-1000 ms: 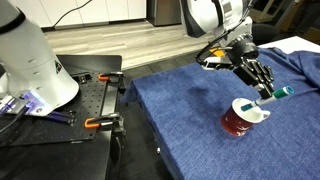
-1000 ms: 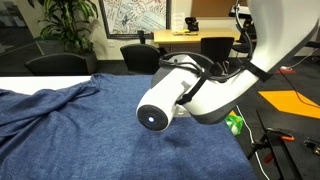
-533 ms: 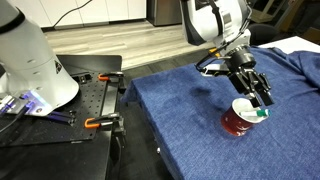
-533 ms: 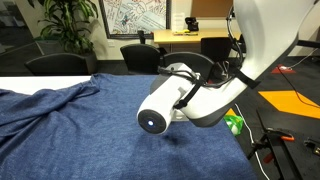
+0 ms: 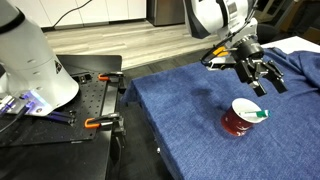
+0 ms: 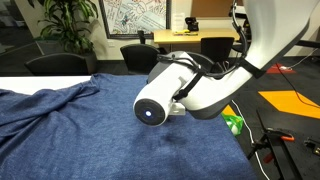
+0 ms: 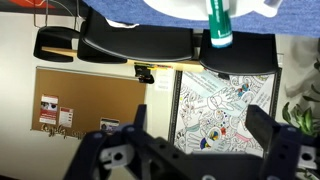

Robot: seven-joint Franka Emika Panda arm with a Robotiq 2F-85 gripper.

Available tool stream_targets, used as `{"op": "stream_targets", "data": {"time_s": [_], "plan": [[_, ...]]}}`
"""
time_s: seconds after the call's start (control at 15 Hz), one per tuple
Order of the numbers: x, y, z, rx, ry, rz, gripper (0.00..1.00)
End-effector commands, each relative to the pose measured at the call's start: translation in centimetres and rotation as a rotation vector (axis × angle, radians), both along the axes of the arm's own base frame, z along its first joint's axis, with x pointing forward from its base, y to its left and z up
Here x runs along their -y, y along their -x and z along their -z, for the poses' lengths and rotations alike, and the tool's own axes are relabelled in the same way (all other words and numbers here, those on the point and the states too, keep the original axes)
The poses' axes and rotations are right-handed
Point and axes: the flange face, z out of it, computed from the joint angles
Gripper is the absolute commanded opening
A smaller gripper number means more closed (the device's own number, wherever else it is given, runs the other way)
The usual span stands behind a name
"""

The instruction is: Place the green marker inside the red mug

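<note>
Green marker is seen inside the red mug in an exterior view. It is leaned against the rim, with one end projecting above and past it. In the wrist view, which is upside down, the green marker is seen sticking out from the mug's white inside – nothing is gripped around it.

The mug is stood upright on the blue-clothed surface, well in from the surface's edges.

The tool is held in the air above the mug and clear of it, offset a little to the far side. Its jaws are spread wide and nothing is held between them. This is confirmed in the wrist view, where the tool is shown with both dark fingers well apart and only background between them.

In an exterior view the arm fills the middle of the frame over the surface. The mug and marker are hidden behind it there.

Well apart from the mug, beyond the surface's edge, a black bench is noted. It carries orange clamps and a large white rounded body.
</note>
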Motion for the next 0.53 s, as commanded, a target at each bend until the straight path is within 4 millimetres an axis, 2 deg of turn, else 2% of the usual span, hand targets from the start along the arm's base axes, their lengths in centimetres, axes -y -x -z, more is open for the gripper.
{"op": "stream_targets", "data": {"time_s": [0.0, 0.2, 0.47], "plan": [[-0.7, 1.7, -4.9, 0.108, 0.006, -0.025, 1.00], [-0.9, 2.5, -7.8, 0.167, 0.009, -0.040, 1.00], [-0.9, 3.6, -10.5, 0.195, 0.016, -0.071, 1.00]]}}
